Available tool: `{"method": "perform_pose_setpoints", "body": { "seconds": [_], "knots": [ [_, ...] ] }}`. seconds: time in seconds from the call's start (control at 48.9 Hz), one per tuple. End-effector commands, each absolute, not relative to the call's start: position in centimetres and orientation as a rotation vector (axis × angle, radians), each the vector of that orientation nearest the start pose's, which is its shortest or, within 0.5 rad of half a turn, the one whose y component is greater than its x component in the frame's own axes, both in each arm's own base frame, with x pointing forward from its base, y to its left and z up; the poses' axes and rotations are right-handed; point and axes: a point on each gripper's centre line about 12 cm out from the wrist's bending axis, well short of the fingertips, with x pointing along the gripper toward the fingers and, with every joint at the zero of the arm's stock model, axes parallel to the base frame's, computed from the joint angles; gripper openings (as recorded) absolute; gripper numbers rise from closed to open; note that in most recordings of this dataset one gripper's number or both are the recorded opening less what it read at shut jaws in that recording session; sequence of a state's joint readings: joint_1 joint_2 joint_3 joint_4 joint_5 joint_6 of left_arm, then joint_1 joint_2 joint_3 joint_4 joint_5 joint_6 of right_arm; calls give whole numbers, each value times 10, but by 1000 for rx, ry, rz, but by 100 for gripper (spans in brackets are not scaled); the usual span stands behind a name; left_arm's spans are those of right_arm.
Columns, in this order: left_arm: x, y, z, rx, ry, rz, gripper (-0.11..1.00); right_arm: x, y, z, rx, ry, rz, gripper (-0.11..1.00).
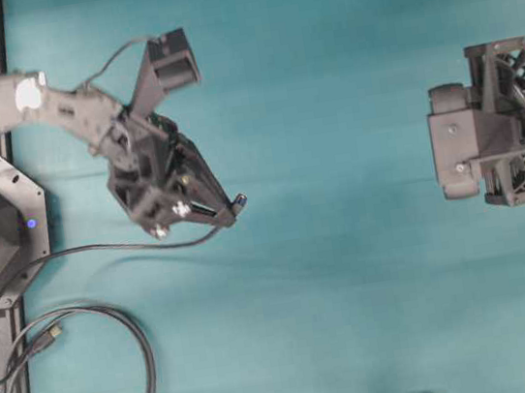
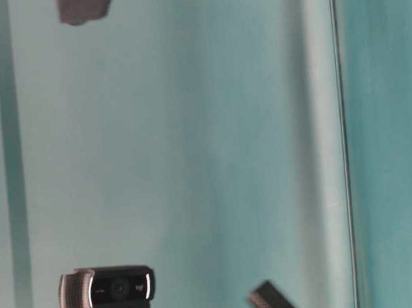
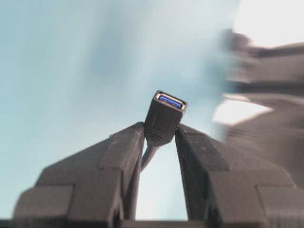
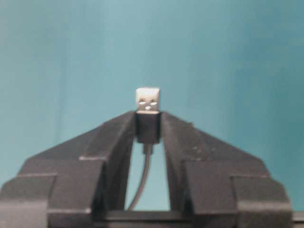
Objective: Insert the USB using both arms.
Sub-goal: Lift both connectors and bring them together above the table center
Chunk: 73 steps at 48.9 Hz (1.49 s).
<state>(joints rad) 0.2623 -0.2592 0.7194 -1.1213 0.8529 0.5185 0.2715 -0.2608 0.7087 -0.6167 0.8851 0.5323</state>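
I have the USB [image 4: 147, 114], light and rigid on a limp cable, pinched by its black body in my right gripper [image 4: 148, 124], metal tip clear, while my left gripper [image 3: 159, 135] pinches the socket [image 3: 164, 118].

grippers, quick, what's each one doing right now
Left gripper: closed on the black socket end of a thin cable.
Right gripper: closed on the USB plug, silver tip sticking out past the fingertips.
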Motion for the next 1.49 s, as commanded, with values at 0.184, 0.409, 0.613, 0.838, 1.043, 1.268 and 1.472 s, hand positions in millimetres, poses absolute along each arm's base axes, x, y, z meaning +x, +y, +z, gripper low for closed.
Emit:
{"method": "perform_pose_setpoints", "body": {
  "seconds": [0.184, 0.409, 0.613, 0.838, 1.043, 1.268, 1.472],
  "knots": [
    [325, 6, 217, -1079, 901, -517, 25, 282, 54, 238, -561, 1028, -403, 22],
    [345, 15, 217, -1135, 936, -669, 25, 286, 73, 239, -792, 988, -539, 22],
    [357, 39, 221, -1166, 868, -731, 24, 309, 94, 226, -959, 1004, -548, 22],
    [371, 47, 208, -1216, 857, -790, 24, 319, 104, 230, -1083, 976, -588, 22],
    [387, 39, 204, -1206, 889, -872, 24, 318, 109, 233, -1110, 961, -571, 22],
    [404, 33, 195, -1195, 912, -920, 24, 316, 119, 234, -1178, 954, -524, 22],
    [417, 28, 189, -1191, 931, -958, 24, 315, 128, 237, -1247, 912, -499, 22]
  ]
}}
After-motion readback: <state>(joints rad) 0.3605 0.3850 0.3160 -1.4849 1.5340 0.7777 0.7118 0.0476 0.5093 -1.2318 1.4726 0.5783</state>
